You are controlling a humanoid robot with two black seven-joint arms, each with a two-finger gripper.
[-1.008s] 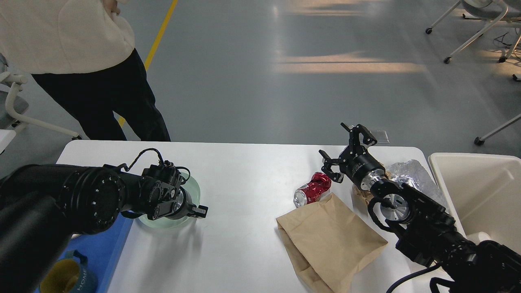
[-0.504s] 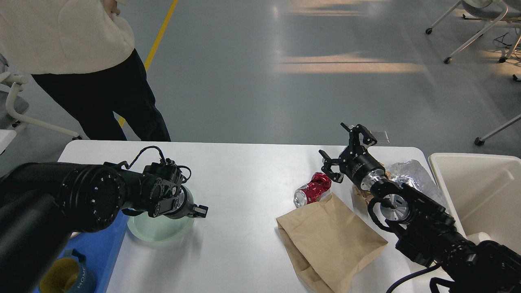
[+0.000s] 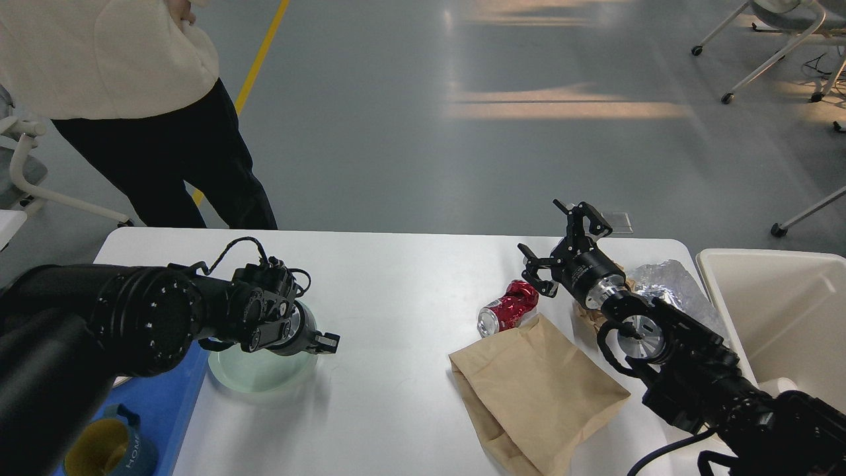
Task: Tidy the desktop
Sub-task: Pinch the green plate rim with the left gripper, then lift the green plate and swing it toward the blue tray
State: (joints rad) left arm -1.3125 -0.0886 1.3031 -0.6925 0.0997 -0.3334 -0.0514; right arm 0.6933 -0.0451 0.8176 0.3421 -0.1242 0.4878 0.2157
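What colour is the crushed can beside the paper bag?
Red with a silver end; the can shows best in the head view.

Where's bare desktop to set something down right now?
Free: the desktop middle, between the green plate and the red can, front to back. Crowded: right end, with can, paper bag, foil and right gripper.

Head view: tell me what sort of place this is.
Probably an open office or lab hall: grey floor with a yellow line, wheeled chairs at the back, and a white desktop with litter on it.
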